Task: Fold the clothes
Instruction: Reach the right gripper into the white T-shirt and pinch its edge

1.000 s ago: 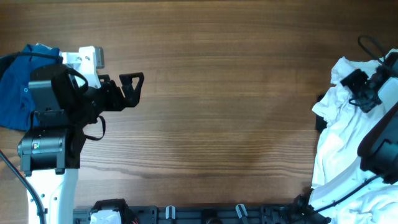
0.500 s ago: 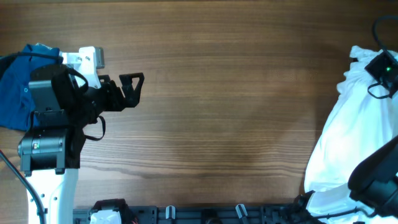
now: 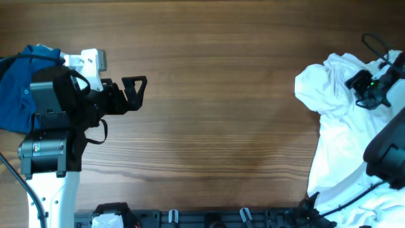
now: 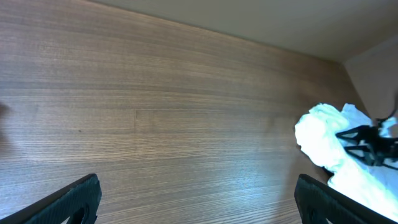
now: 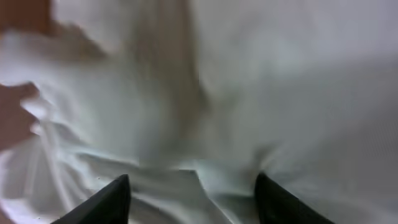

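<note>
White short-sleeved cotton T-shirt (image 3: pixel 338 136) lies crumpled in a heap at the right edge of the brown wooden table (image 3: pixel 221 95) in the overhead view, one rounded bulge pushed out towards the table's middle. The right gripper (image 3: pixel 370 85) sits over the upper part of the heap. Far to the left, the left gripper (image 3: pixel 138 92) hovers over bare wood with its fingers spread wide, holding nothing, and a rumpled dark blue cloth (image 3: pixel 12 95) lies behind that arm at the table's left edge. From the left wrist, the T-shirt (image 4: pixel 326 146) shows as a white mound at the far right, well apart from the left gripper (image 4: pixel 199 205), whose two black fingertips stand wide at the bottom corners. From the right wrist, blurred white folds of the T-shirt (image 5: pixel 249 81) fill the picture; the right gripper (image 5: pixel 193 199) has its black fingers apart, with fabric lying between and below them.
</note>
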Robot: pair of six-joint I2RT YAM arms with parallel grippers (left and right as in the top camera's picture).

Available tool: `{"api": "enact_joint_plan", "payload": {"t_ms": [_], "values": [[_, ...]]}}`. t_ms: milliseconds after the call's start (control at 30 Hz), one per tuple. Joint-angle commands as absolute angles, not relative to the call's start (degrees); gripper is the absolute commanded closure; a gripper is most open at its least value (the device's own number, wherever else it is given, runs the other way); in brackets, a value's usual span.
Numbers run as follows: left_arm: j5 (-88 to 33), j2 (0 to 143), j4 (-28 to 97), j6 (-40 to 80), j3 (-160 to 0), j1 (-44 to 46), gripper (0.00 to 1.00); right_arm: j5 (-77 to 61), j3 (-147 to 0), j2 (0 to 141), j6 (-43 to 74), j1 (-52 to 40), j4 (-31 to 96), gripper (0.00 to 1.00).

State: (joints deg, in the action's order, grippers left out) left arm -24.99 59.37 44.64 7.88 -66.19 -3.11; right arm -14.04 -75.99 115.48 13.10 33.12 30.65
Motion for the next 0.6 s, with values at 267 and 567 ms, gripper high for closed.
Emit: {"api": "enact_joint_plan", "payload": {"t_ms": [267, 567], "values": [[-25.9, 59.4, 44.6, 8.4, -67.4, -3.3, 0.0, -18.2, -76.5, 112.1, 8.4, 30.6, 32.0, 0.42], [-25.9, 59.4, 44.6, 8.4, -67.4, -3.3, 0.0, -22.0, -76.4, 97.1, 1.1, 14.8, 34.2, 0.41]]}}
